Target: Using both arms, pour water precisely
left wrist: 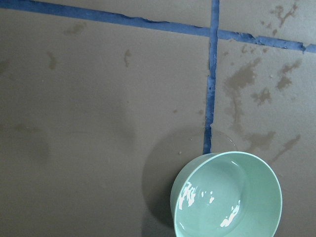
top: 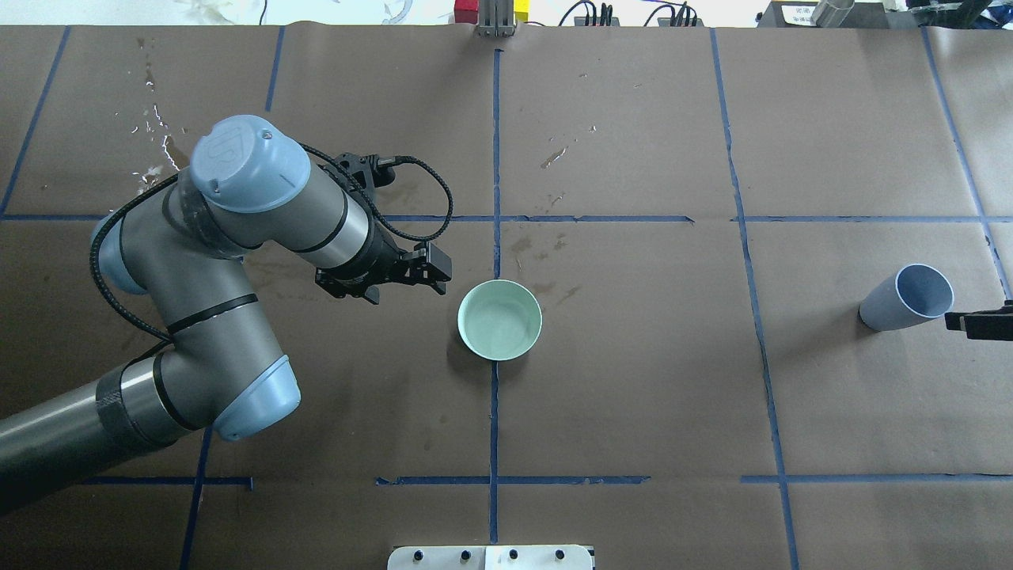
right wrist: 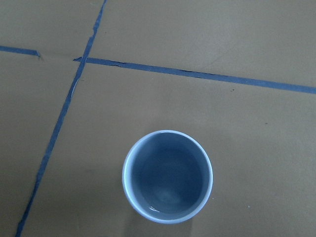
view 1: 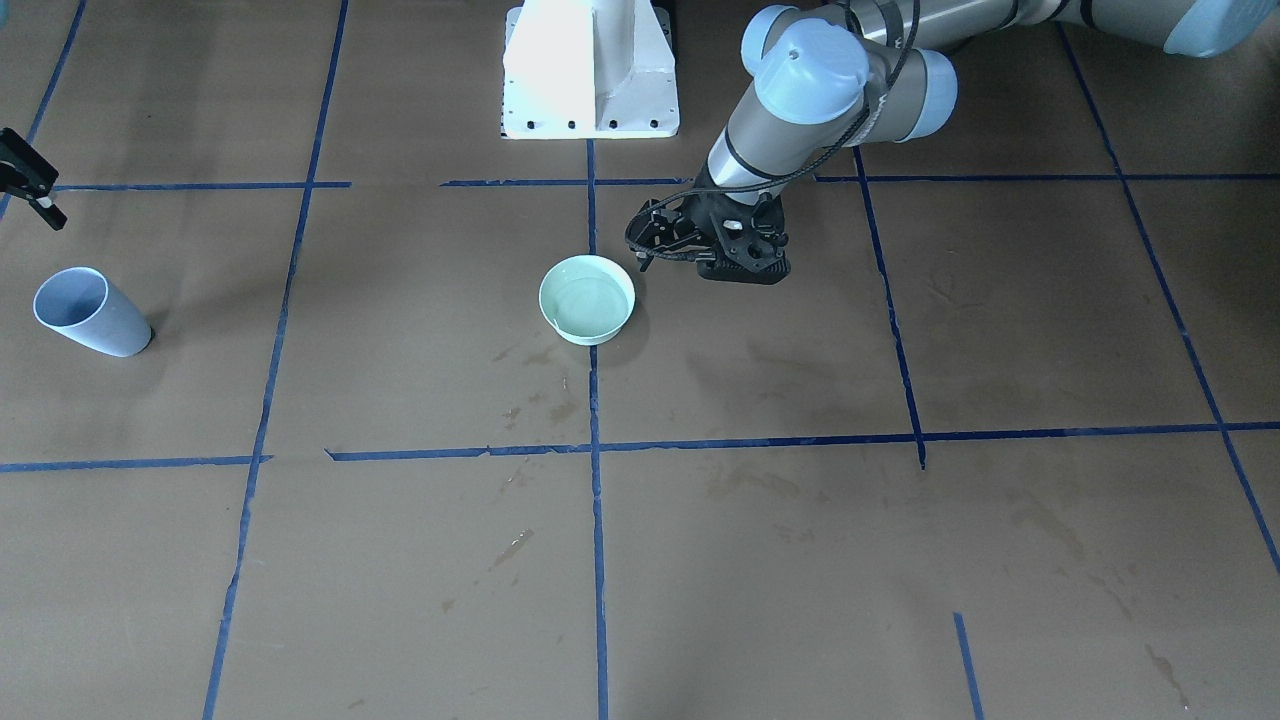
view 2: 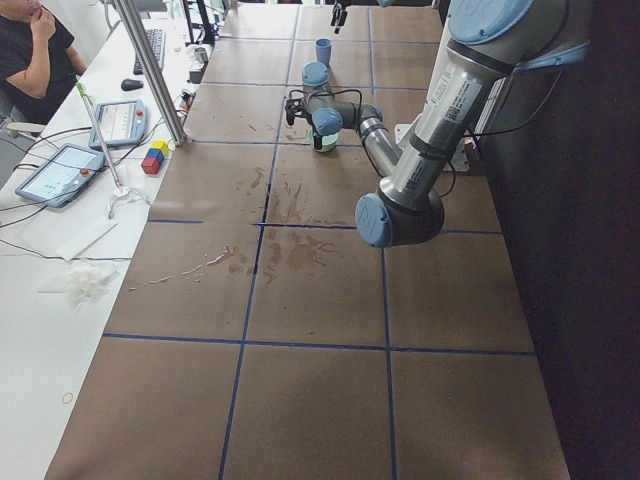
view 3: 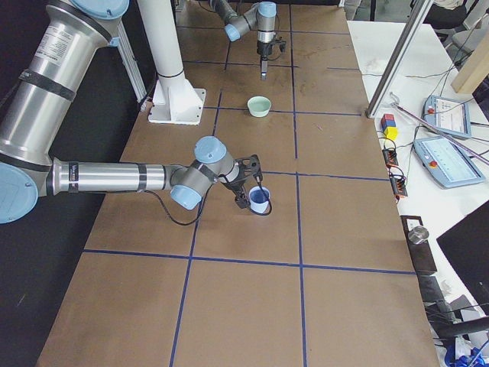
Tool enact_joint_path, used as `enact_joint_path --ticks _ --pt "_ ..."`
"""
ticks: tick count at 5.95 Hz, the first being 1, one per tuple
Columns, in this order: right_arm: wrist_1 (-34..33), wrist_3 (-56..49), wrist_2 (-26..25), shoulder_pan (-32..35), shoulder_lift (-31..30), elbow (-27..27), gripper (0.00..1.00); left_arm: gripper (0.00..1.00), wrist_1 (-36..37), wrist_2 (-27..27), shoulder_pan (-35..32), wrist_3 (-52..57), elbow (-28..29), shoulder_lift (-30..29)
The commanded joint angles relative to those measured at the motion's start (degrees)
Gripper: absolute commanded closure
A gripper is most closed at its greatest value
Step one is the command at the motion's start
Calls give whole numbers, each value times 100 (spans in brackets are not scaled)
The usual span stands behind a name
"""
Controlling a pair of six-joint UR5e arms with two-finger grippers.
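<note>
A pale green bowl (top: 499, 320) stands near the table's middle; it also shows in the front view (view 1: 587, 298) and low in the left wrist view (left wrist: 226, 195). My left gripper (top: 431, 269) hangs just left of the bowl and apart from it, and shows in the front view (view 1: 655, 240). A light-blue cup (top: 910, 297) stands upright at the table's right side, showing in the right wrist view (right wrist: 168, 177). My right gripper (top: 977, 324) hovers beside the cup at the view's edge. Both pairs of jaws stand open.
The brown paper table cover (top: 633, 396) carries blue tape lines and dried water stains. The white pedestal base (view 1: 590, 70) stands behind the bowl. Tablets and coloured blocks (view 3: 390, 126) lie on a side bench. An operator (view 2: 30, 60) sits at the far left.
</note>
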Motion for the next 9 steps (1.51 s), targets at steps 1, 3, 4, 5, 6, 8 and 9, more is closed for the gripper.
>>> enact_joint_path --ticks 1,3,4,5,6,8,9 --pt "342 253 -1080 -708 -174 11 0 1 9 8 -108 -2 -124 64" --pt "685 804 -2323 -1634 -315 11 1 1 0 17 -152 -28 -185 195" --pt "686 859 -2827 -1998 -350 11 1 1 0 17 -178 -28 -220 230" --pt "721 877 -3033 -2045 -437 2 1 1 0 17 -196 -28 -229 239" --pt "730 1330 -3174 -2132 -456 -7 3 1 0 17 -205 -28 -247 257" --pt "721 1958 -3832 -2553 -464 -42 1 1 0 26 -249 -28 -423 415" --pt "721 1958 -4296 -2755 -517 -103 0 1 9 17 -275 -28 -432 424"
